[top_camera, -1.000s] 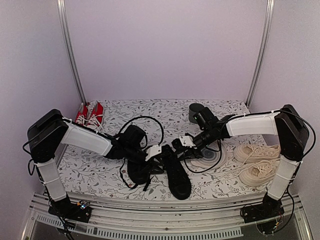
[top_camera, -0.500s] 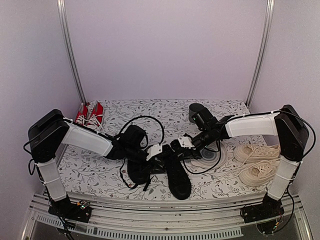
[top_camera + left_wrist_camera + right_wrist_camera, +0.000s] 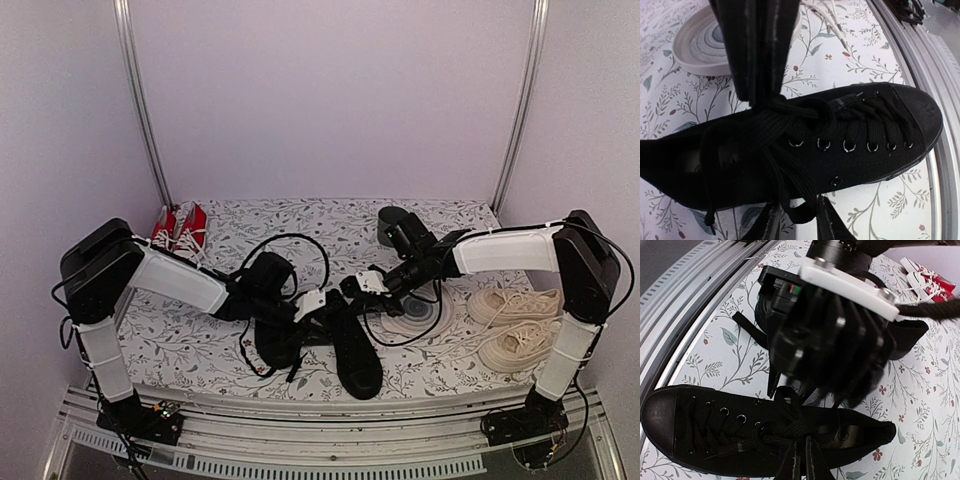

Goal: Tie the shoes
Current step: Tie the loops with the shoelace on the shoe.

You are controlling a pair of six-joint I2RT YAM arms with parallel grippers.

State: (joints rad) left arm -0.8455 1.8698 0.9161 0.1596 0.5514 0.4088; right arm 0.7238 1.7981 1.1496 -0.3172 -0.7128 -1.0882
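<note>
Two black shoes lie mid-table. The right one (image 3: 356, 358) (image 3: 880, 135) (image 3: 700, 440) is between my grippers, and the other (image 3: 272, 340) lies under the left arm. My left gripper (image 3: 328, 322) (image 3: 797, 201) hangs at the shoe's near side. Its fingers stand a little apart around a black lace loop (image 3: 801, 216), and table shows through the loop. My right gripper (image 3: 347, 298) (image 3: 801, 440) comes from the far side with its fingers nearly together, pinching a lace strand (image 3: 805, 426) at the knot over the tongue. The left wrist body (image 3: 832, 335) hides part of the shoe.
Small red-and-white sneakers (image 3: 180, 228) stand at the back left. Cream sneakers (image 3: 515, 322) lie at the right. A shallow round dish (image 3: 415, 315) (image 3: 705, 42) sits just right of the black shoes. The metal rail (image 3: 330, 440) (image 3: 695, 285) runs along the table's near edge.
The right gripper's fingers have closed onto the lace at the knot. The left gripper's fingers have narrowed around the loop. Both arms have barely shifted.
</note>
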